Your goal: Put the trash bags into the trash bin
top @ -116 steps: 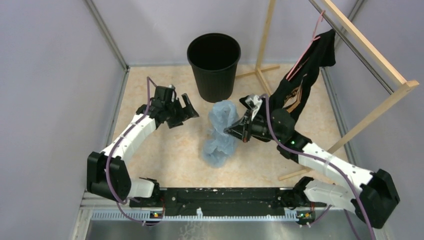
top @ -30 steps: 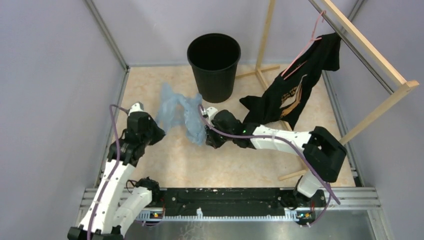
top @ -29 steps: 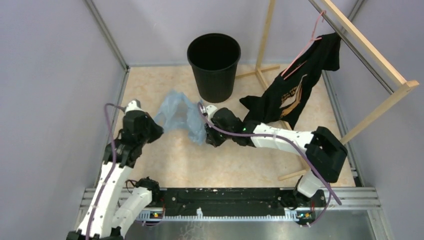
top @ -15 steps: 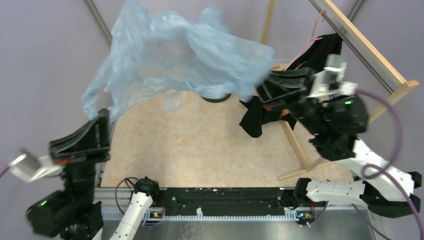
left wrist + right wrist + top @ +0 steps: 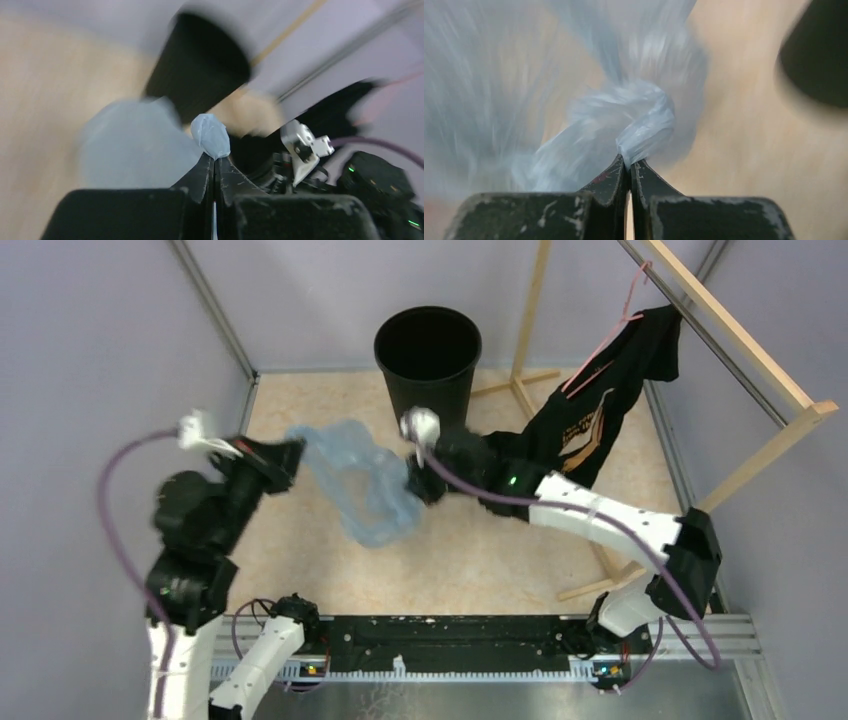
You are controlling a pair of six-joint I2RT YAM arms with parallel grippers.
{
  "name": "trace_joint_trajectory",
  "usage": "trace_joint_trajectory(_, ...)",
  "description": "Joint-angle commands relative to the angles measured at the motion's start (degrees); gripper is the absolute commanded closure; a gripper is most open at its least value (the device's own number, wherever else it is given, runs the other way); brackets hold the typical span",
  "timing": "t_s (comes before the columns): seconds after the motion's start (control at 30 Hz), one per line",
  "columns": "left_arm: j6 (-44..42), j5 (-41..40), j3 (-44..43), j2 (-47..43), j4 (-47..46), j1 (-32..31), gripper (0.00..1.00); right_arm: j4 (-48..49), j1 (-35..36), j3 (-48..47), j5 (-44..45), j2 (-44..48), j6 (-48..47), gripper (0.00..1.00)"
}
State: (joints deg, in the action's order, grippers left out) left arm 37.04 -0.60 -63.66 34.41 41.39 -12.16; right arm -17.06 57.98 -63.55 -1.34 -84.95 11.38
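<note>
Trash bag (image 5: 362, 492), pale blue, translucent: hung at frame centre, stretched and sagging between both pincers. Left pincer (image 5: 292, 452): clenched on the bag's left edge. Right pincer (image 5: 414, 478): clenched on its knotted right end. Trash bin (image 5: 430, 405): stood upright on the surface (image 5: 500, 550), upper centre, just above the right pincer.

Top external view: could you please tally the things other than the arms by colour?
Black: 2, the trash bin and the shirt
Blue: 1, the trash bag
Pink: 1, the hanger
Wood: 1, the rack
Total: 5
</note>
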Motion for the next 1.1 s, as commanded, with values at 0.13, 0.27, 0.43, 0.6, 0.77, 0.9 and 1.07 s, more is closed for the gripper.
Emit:
trace_joint_trajectory(0.13,-4.75,18.4,-22.58,-1.12,-30.98,0.03,1.0,13.96,3.98,-27.34,-5.65,19.17,-11.15,1.0)
trace_joint_trajectory(0.27,-0.89,0.47,-2.71,-11.12,-22.35,0.03,1.0,23.24,3.72,-9.03,2.95,21.54,-10.78,1.0)
trace_joint_trajectory(0.43,6.76,-9.61,17.22,-16.04,2.02,-0.05,1.0,19.33,0.35,8.52,-0.59,9.11,3.4,1.0)
trace_joint_trajectory(0.6,5.8,-9.45,16.26,-18.29,2.76,-0.05,1.0,19.32,0.3,10.83,-2.97,9.49,7.45,1.0)
trace_joint_trajectory(0.77,-3.64,-3.32,-9.06,-5.26,-9.1,-0.14,1.0,4.81,0.34,-20.03,0.88,11.34,-5.18,1.0)
trace_joint_trajectory(0.9,-6.33,12.22,-30.95,2.76,-18.05,0.02,1.0,5.78,1.92,-37.58,-4.7,13.58,-9.45,1.0)
trace_joint_trajectory(1.07,-2.86,5.61,-14.2,-7.54,-23.24,0.03,1.0,22.17,2.05,-19.82,-4.73,22.73,-9.64,1.0)
